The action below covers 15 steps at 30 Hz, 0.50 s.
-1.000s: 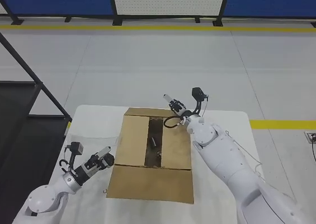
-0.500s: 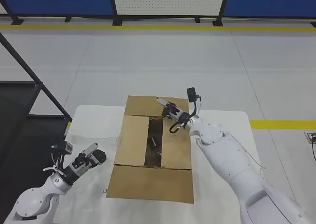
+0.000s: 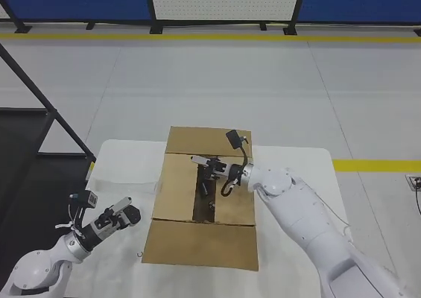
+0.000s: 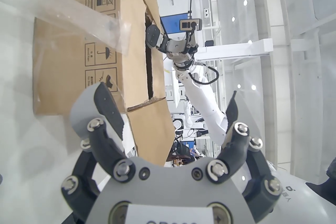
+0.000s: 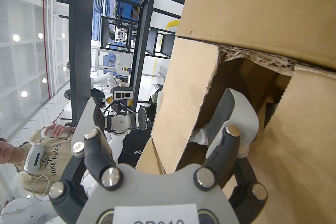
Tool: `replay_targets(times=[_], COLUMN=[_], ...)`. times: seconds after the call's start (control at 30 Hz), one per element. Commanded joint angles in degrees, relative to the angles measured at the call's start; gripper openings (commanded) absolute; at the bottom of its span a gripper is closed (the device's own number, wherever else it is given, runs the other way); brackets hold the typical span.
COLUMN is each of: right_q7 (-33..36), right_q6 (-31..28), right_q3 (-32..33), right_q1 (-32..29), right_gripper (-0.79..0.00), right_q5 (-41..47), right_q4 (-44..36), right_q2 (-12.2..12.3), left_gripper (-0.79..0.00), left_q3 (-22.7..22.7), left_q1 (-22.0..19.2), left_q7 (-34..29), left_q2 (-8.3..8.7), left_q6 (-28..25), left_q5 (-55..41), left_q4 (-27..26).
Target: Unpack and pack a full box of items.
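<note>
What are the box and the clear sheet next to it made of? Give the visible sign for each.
Box: corrugated cardboard, matt brown. The torn flap edges show fluted layers in the right wrist view.
Clear sheet: probably thin plastic film, glossy. The cardboard shows through it, and it catches light along its creases.
</note>
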Motion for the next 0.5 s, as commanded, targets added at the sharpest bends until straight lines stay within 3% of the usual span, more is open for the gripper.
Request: replay_targets(times=[0.0,0.47], right_q7=[0.06,-2.37], right_q6=[-0.03,5.85], right_q3=[0.01,0.62], right_q1=[0.0,-3.06], right_gripper=[0.0,0.0], right_q5=[0.03,-2.36], right_q4=[0.01,-4.43], right_q2=[0.0,0.11], left_gripper=[0.0,0.0], left_q3=[0.0,-0.65], left_q1=[0.0,1.46], left_q7=[0.1,1.75], left_q2=[-0.01,0.03], left_q6=[-0.05,0.29], left_q5=[-0.07,-0.32], left_q4=[0.01,-1.85])
